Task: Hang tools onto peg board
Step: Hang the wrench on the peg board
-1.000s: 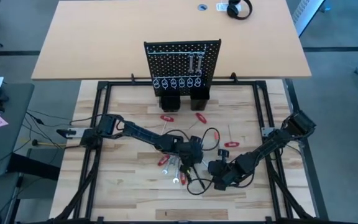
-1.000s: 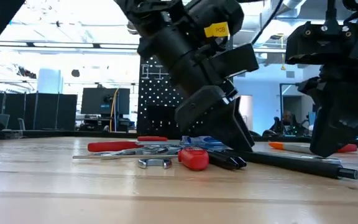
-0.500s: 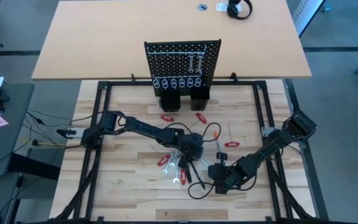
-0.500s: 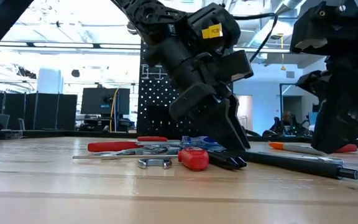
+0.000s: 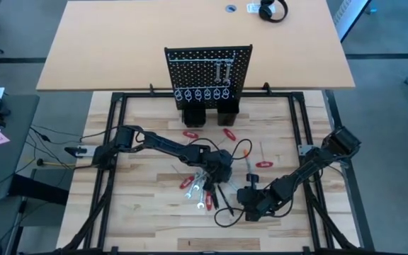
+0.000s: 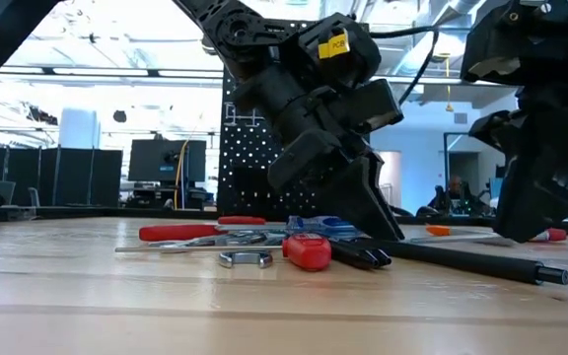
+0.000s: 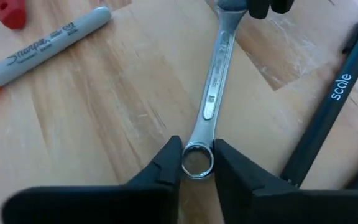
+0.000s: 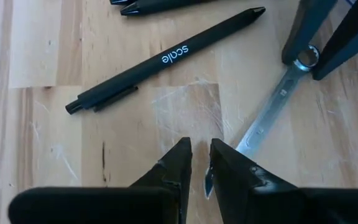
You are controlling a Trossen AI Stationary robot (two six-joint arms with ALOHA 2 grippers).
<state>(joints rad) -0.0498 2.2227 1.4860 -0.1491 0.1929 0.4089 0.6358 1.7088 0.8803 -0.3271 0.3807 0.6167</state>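
Note:
A silver wrench (image 7: 211,99) lies on the wooden table between my two grippers. My left gripper (image 7: 196,155) is shut on its ring end, in the middle of the table (image 5: 222,181). My right gripper (image 8: 201,158) stands at the wrench's other end (image 5: 246,200), its fingers a narrow gap apart. The black peg board (image 5: 207,71) stands upright at the far edge, with silver ring hooks and two wrenches on it. More tools lie around: red-handled pieces (image 5: 190,134) and other wrenches (image 5: 200,198). My left gripper pinches the wrench's ring end (image 7: 197,175) between its two fingertips, one on each side of the ring. The fingers slant down from the far left, in line with the shaft. My right gripper has the tip of the wrench's open end (image 8: 209,179) in its narrow gap. One finger (image 8: 235,165) hides the rest of that end. The fingers point down from the near right.
A black pen marked "scale" (image 8: 166,59) lies beside the wrench, and a marker (image 7: 42,46) lies farther off. In the low view a wrench (image 6: 248,258) and a red-handled piece (image 6: 309,251) lie at the near side of the pile. Two black holders (image 5: 207,113) stand at the board's foot.
My right gripper has moved a little toward the table's near edge. My left gripper has shifted slightly away from the right gripper, staying low over the pile.

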